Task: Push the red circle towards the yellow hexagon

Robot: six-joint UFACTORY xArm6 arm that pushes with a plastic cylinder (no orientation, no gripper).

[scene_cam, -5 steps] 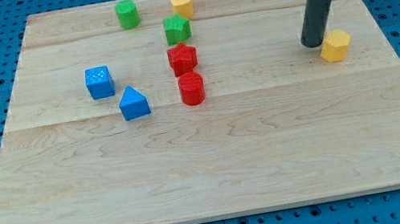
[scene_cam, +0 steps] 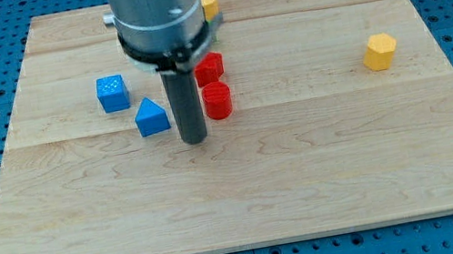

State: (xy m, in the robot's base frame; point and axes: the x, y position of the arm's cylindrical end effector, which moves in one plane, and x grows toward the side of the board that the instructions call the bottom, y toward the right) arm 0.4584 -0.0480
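The red circle (scene_cam: 217,100) sits near the middle of the wooden board (scene_cam: 246,188). The yellow hexagon (scene_cam: 380,51) lies far to the view's right. My tip (scene_cam: 195,139) rests on the board just below and left of the red circle, between it and the blue pointed block (scene_cam: 151,117). The rod and its grey mount (scene_cam: 157,14) hide part of the blocks behind them.
A red block (scene_cam: 213,66) sits just above the red circle. A blue cube (scene_cam: 113,92) lies at the left. A yellow block (scene_cam: 209,4) peeks out at the top beside the mount. The green blocks are hidden by the arm.
My tip has moved from beside the yellow hexagon at the right across to the left, down beside the red circle. The blocks have not moved.
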